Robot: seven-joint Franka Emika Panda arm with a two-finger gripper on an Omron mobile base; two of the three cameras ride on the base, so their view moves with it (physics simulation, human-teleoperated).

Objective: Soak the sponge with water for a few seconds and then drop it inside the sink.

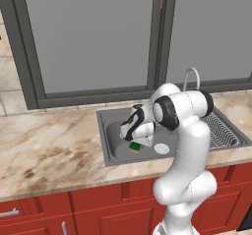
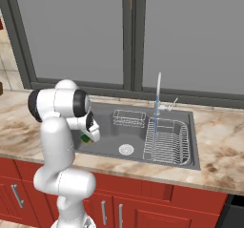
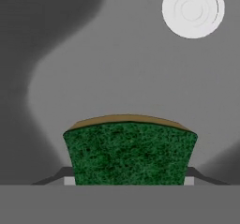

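Note:
The green-topped, yellow-bottomed sponge (image 3: 130,153) sits between my fingertips (image 3: 69,179), and my gripper (image 3: 129,180) is shut on it. My gripper (image 1: 134,141) holds the sponge (image 1: 135,147) high over the left part of the dark grey sink (image 1: 105,145), well above the basin floor. Right of the sponge lies the round silver drain (image 3: 192,8). A thin pale-blue stream of water (image 2: 156,110) falls from the gooseneck faucet (image 2: 158,84) well right of the sponge (image 2: 86,138), without touching it.
A ribbed wire dish rack (image 2: 165,142) fills the sink's right section, and a small wire basket (image 2: 128,118) stands at the basin's back. Marble counter (image 1: 44,145) surrounds the sink. A window (image 1: 93,32) rises behind, with red cabinets (image 1: 98,209) below.

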